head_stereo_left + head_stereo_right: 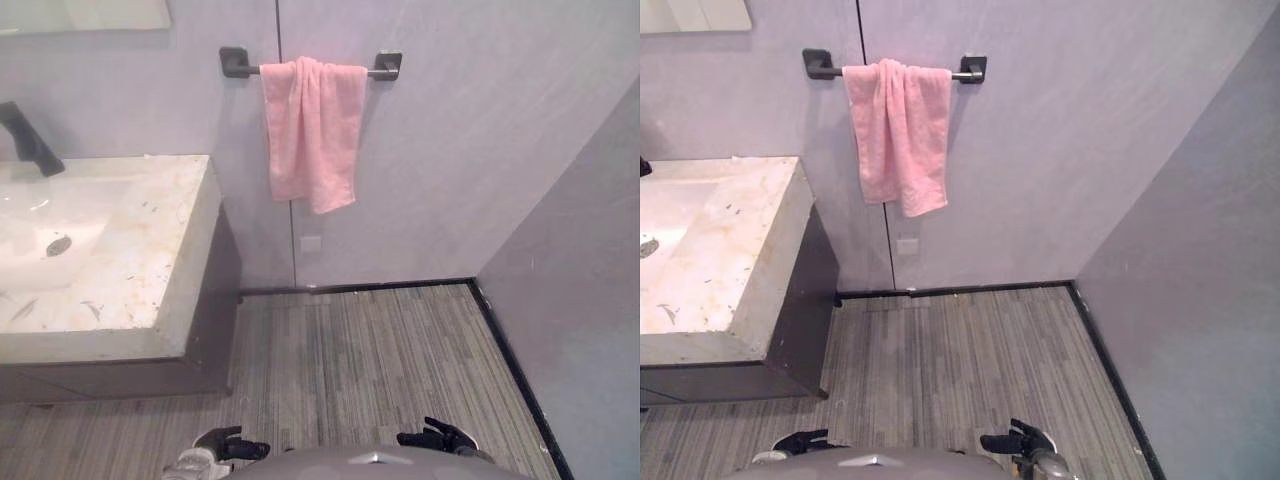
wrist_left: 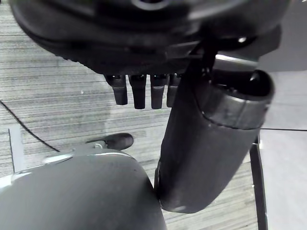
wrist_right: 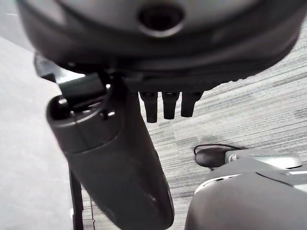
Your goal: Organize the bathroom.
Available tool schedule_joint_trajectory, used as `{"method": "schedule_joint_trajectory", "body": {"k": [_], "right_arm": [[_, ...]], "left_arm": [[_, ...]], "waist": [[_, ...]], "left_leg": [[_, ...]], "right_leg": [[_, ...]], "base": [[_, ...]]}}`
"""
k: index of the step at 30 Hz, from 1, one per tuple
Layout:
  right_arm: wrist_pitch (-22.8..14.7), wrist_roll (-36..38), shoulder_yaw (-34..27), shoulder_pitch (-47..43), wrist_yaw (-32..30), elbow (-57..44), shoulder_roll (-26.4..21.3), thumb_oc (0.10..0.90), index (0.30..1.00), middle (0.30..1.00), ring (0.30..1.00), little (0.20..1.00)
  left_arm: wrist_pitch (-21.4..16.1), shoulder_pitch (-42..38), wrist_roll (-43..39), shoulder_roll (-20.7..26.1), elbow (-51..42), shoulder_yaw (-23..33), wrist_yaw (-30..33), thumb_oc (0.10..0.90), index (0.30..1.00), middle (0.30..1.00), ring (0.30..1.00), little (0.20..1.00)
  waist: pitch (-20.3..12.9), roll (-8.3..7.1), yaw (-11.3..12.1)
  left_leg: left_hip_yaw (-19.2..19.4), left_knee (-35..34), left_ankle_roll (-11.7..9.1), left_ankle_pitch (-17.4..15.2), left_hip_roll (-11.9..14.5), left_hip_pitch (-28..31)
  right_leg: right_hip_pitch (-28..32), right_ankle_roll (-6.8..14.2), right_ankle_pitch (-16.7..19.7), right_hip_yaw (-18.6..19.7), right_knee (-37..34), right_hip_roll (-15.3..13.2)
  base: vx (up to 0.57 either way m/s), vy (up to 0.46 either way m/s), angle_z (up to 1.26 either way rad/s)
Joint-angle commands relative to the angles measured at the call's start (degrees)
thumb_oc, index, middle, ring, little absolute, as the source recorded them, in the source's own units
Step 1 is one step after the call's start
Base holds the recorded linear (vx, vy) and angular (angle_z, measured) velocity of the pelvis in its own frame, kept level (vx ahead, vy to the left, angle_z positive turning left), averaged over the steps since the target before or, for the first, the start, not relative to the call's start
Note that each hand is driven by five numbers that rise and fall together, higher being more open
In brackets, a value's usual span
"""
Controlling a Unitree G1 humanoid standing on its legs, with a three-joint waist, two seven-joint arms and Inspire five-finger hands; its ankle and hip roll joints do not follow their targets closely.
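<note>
Hanging from the wall rail point(image 1: 385, 68): one pink towel point(image 1: 312, 130), beside the sink counter point(image 1: 150, 260). Left hand point(image 1: 228, 444) and right hand point(image 1: 440, 437): low over the floor, fingers relaxed, empty.

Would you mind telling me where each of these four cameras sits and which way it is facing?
Left eye view: on the head, looking down at the pink towel on its wall bar, the sink counter and striped floor; both hands low, left hand, right hand.
Right eye view: same head, slightly to the side; shares the same towel, counter and floor.
Left wrist view: on the left wrist, looking along its straight fingers at the floor.
Right wrist view: on the right wrist, past straight fingers at the floor.
</note>
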Motion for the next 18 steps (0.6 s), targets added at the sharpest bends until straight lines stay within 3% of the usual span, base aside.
{"method": "schedule_joint_trajectory", "body": {"k": [1,13,18], "right_arm": [[-1.2,-0.22,-0.26,-4.89,-0.14,2.71,-2.19,0.8,0.9,0.9,0.9,0.9],[-1.22,0.43,-0.32,-5.02,0.33,2.36,-2.01,0.8,0.9,0.9,0.9,0.9],[-2.37,0.61,-0.29,-5.09,0.55,2.13,-2.09,0.8,0.9,0.9,0.9,0.9]], "left_arm": [[-0.41,-3.7,0.33,-0.66,2.69,-0.66,-1.6,0.8,0.9,0.9,0.9,0.9],[-2.33,-4.22,0.88,-0.48,1.64,-1.74,-1.7,0.8,0.9,0.9,0.9,0.9],[-4.85,-4.64,-0.66,-0.38,0.84,-1.83,-2.55,0.8,0.9,0.9,0.9,0.9]], "waist": [[0.37,1.76,0.69],[0.42,1.91,0.61],[0.49,1.96,0.55]], "left_leg": [[5.95,0.13,-0.37,-4.28,1.1,1.44],[6.01,0.13,-0.35,-4.12,1.09,1.07],[6.02,0.13,-0.28,-4.14,1.05,1.16]], "right_leg": [[-2.02,2.72,0.9,-4.62,1.3,-0.67],[-2.39,2.74,1.09,-4.49,1.3,-0.67],[-2.43,2.69,1.0,-4.41,1.51,-0.59]], "base": [[0.0,0.0,0.0],[0.0,0.0,0.0],[0.0,0.0,0.0]]}}
